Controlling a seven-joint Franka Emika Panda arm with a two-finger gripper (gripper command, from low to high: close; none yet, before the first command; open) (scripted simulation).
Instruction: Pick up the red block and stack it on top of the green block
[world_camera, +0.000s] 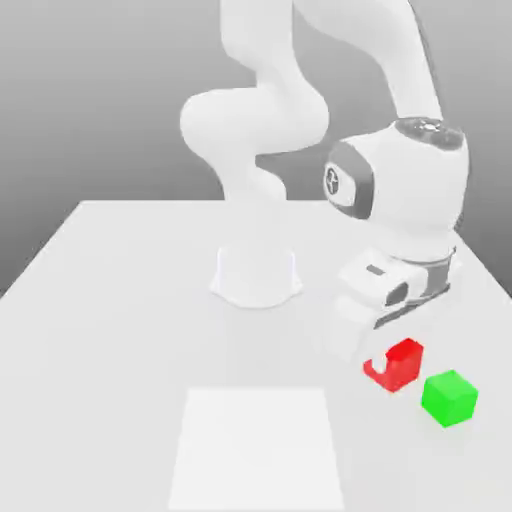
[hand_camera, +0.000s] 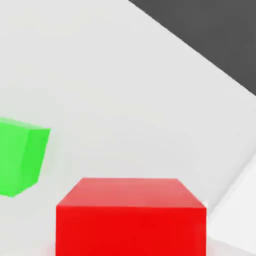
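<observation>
My end effector (world_camera: 385, 362) pinches the red block (world_camera: 403, 364) on the table (world_camera: 120, 300), the green block (world_camera: 449, 397) near at four o'clock.

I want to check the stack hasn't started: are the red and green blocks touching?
Apart. In the exterior view, bare table shows between the red block and the green block.

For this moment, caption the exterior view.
Panda arm's claw lowered over the red block on the white table, green block apart beside it.
</observation>
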